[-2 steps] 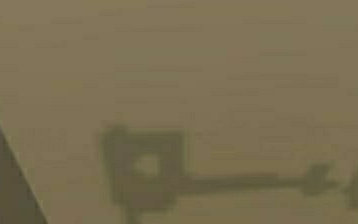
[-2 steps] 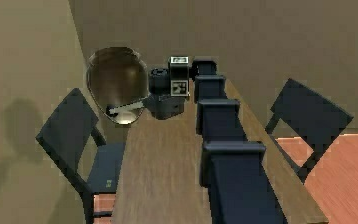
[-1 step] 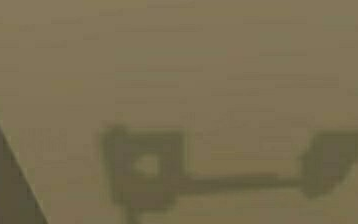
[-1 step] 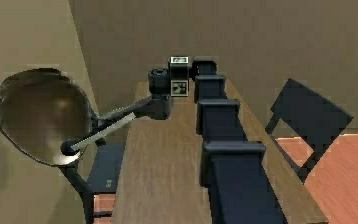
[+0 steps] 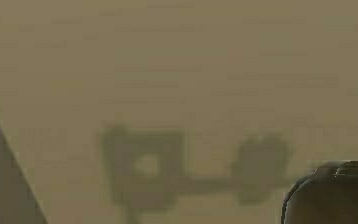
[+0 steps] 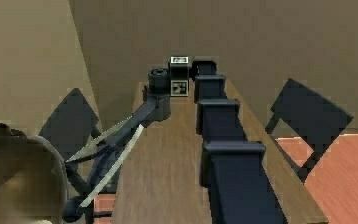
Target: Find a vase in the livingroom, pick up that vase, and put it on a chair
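In the arm side view the arm's dark bar [image 6: 227, 150] runs out over a long wooden table [image 6: 167, 170]. Its two white marker squares [image 6: 180, 66] stand at the far end. Left of them sits the gripper's dark body, and its thin fingers [image 6: 107, 150] slant down toward the picture's lower left; the gripper [image 6: 82, 185] ends there. A large dark brown rounded thing with a lighter greyish rim [image 6: 17, 180] lies at the fingers' end, cut by the picture's edge. It may be the vase. I cannot tell whether the gripper holds anything.
A dark chair [image 6: 72, 120] stands at the table's left side and another dark chair [image 6: 309, 115] at its right. Tan walls close the corner behind. The forward view faces a tan wall [image 5: 177, 70], with a dark rounded thing [image 5: 332, 195] at the bottom right.
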